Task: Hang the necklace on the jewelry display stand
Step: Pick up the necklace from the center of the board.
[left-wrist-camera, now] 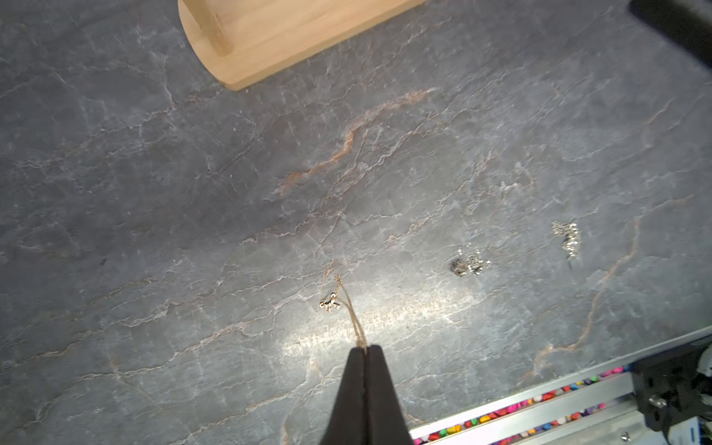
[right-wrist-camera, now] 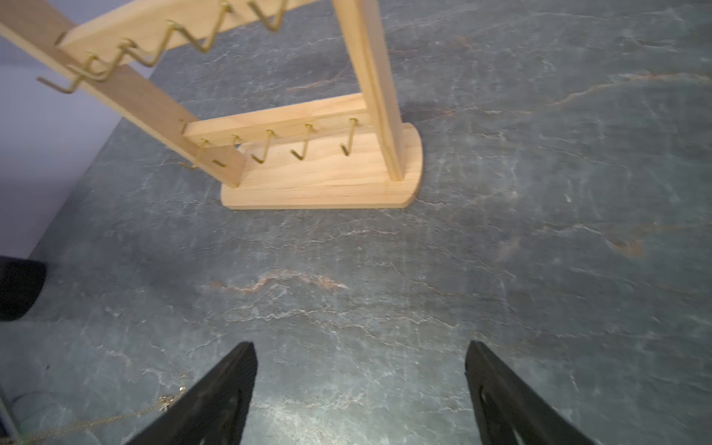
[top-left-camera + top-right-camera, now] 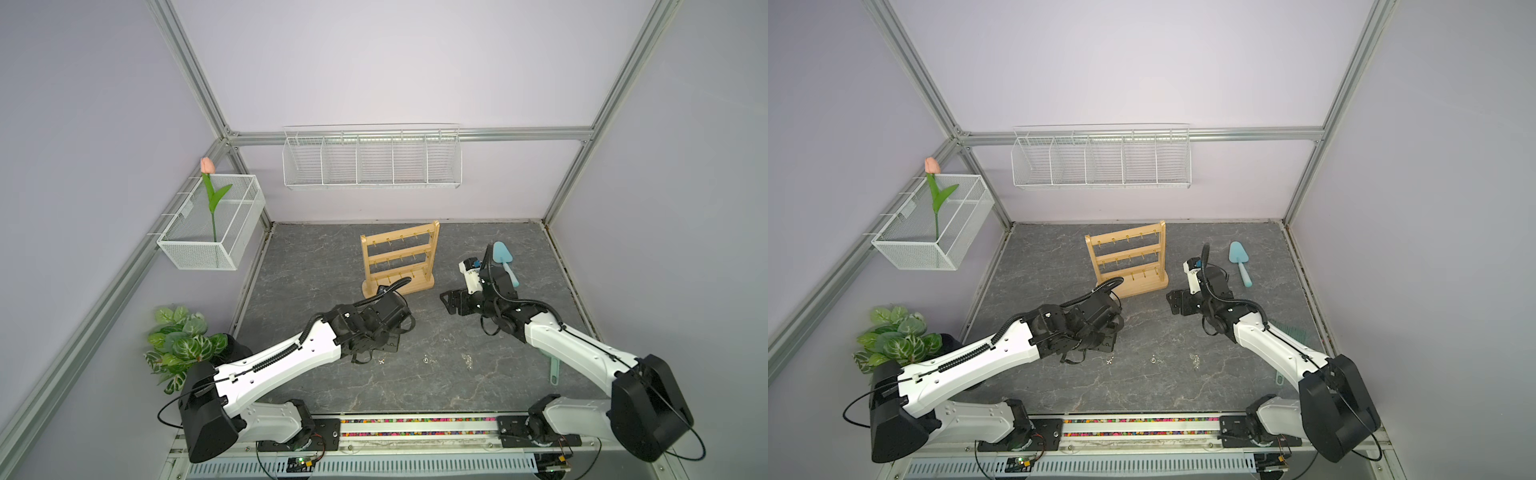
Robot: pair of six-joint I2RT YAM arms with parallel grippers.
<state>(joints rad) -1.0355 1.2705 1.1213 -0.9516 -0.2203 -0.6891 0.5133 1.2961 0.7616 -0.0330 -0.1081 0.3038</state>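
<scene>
**Left arm.** Note that the left arm [image 3: 291, 353] reaches from the near left corner toward the middle of the counter [image 3: 316, 266], with its white forearm stretched out low. Its wrist is bent downward just in front of the jewelry display stand [image 3: 401, 259]. In the left wrist view, the left hand [image 1: 364, 352] has its two fingers [image 1: 352, 385] pressed flat together. They pinch the fine gold chain of the necklace [image 1: 348, 308] at the very tips.

**Necklace.** Observe that the chain runs out from the fingertips to a small pendant [image 1: 329, 304] over the grey counter. You cannot tell whether the pendant touches the surface. In a top view the pendant [image 3: 1109, 360] shows just beside the left wrist, well apart from the stand's hooks.

**Right arm.** Note that the right arm [image 3: 561, 336] comes in from the near right corner with its forearm angled inward. The right hand [image 2: 360, 370] is spread wide with only bare counter between its fingers [image 2: 227, 389]. It points at the stand's oblong base [image 2: 323, 181].

**Stand.** The stand sits upright toward the back middle of the counter, beyond the two hands.

**Other items.** Two small silver pieces [image 1: 470, 264] [image 1: 566, 239] lie on the counter near the necklace.

**Markings.** A white label [image 3: 471, 272] on the right wrist carries print too small for you to read.
</scene>
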